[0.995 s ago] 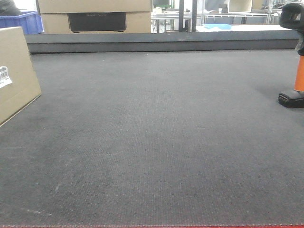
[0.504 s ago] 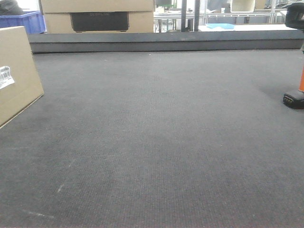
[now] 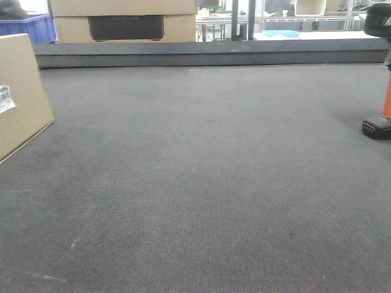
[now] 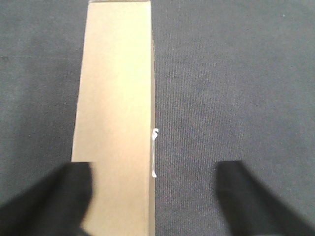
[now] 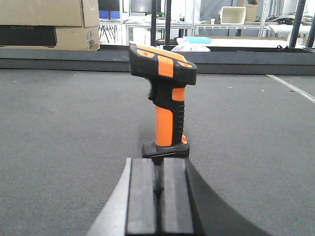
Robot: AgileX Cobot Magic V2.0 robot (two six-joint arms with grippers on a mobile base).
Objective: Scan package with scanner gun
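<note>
The package (image 3: pixel 21 91), a tan cardboard box with a white barcode label (image 3: pixel 5 98), stands on edge at the left of the dark mat. In the left wrist view I look down on its narrow top face (image 4: pixel 115 98). My left gripper (image 4: pixel 155 196) is open above it, with the left finger (image 4: pixel 54 201) over the box and the right finger (image 4: pixel 251 201) over the mat. The scanner gun (image 5: pixel 165 98) stands upright on its black base, and also shows at the right edge of the front view (image 3: pixel 382 116). My right gripper (image 5: pixel 158 164) is shut and empty, just short of the scanner's base.
Two larger cardboard boxes (image 3: pixel 122 18), one with a dark panel, and a blue crate (image 3: pixel 27 27) stand beyond the raised dark ledge (image 3: pixel 208 54) at the back of the mat. White tables and racks stand farther behind.
The front view has shifted a few pixels sideways and back. The package and the scanner gun stay in place on the mat.
</note>
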